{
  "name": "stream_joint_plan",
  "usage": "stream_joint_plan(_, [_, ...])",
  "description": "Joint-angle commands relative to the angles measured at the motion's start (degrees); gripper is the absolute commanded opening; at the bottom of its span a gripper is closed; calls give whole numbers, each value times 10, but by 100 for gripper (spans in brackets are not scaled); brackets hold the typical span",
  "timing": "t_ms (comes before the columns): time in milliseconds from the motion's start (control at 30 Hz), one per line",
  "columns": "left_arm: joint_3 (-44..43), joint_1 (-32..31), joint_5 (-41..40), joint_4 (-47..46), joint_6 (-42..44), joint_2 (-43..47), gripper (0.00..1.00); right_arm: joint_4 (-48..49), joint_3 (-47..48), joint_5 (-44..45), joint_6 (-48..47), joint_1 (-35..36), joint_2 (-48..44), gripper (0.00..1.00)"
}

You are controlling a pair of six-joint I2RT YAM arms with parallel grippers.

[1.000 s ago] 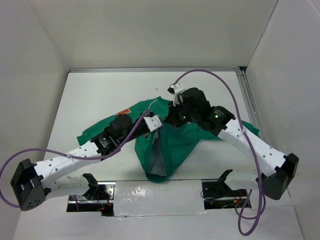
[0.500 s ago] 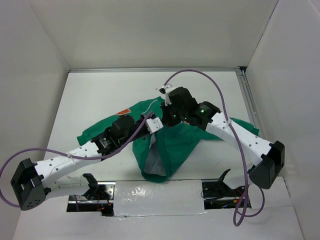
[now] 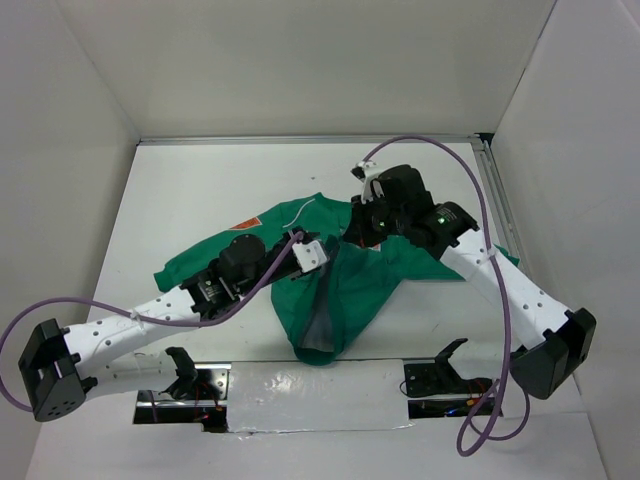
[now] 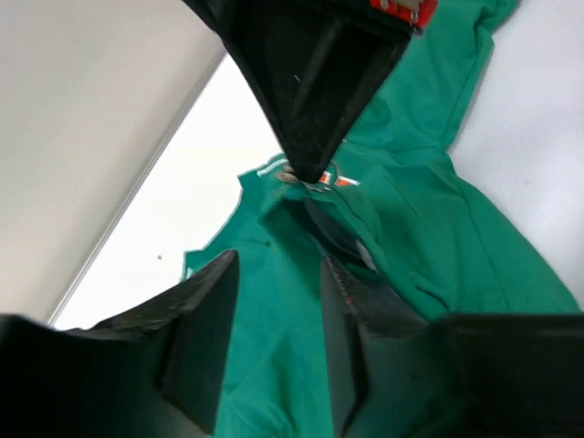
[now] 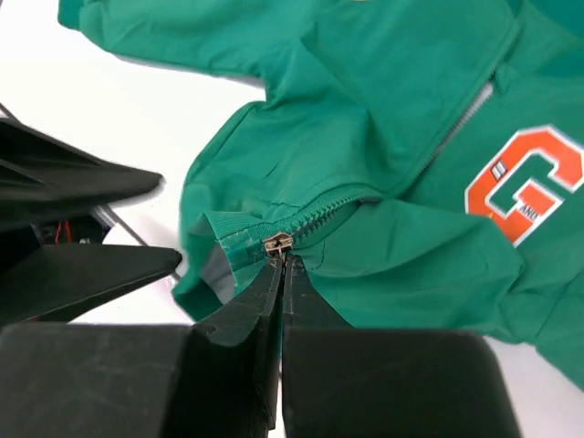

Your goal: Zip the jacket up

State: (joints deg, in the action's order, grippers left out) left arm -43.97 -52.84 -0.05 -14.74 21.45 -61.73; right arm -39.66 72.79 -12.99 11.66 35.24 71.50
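On the white tabletop (image 3: 200, 190) the green jacket (image 3: 365, 285) is spread across the middle. One sleeve (image 3: 180, 268) is laid out to the left beside the left arm (image 3: 150, 310), and the orange letter patch (image 3: 247, 222) is seen just beyond it. The left claw (image 3: 312, 250) is held over the jacket's front. Its fingers (image 4: 196, 319) are seen standing apart, released, with green cloth visible past the gap; whether the cloth is touched cannot be told. Just to the right the front is bunched and raised, and its greyish inner side (image 3: 318, 322) is exposed toward the lower edge. The right claw (image 5: 281, 265) is clenched on the metal zipper pull (image 5: 277, 243), from which a run of zipper teeth (image 5: 319, 217) is led away. The other sleeve (image 3: 495, 262) is partly covered by the right arm (image 3: 500, 285).
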Motion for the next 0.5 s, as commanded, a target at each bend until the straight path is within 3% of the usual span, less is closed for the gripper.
stream_joint_plan(0, [-27, -3, 3, -56, 29, 7, 56, -49, 22, -49, 2, -6, 1, 0])
stream_joint_plan(167, [-45, -3, 10, -62, 66, -9, 68, -58, 32, -107, -4, -16, -8, 0])
stream_joint_plan(467, [-53, -8, 23, -46, 94, -20, 61, -78, 58, -133, 16, -52, -7, 0])
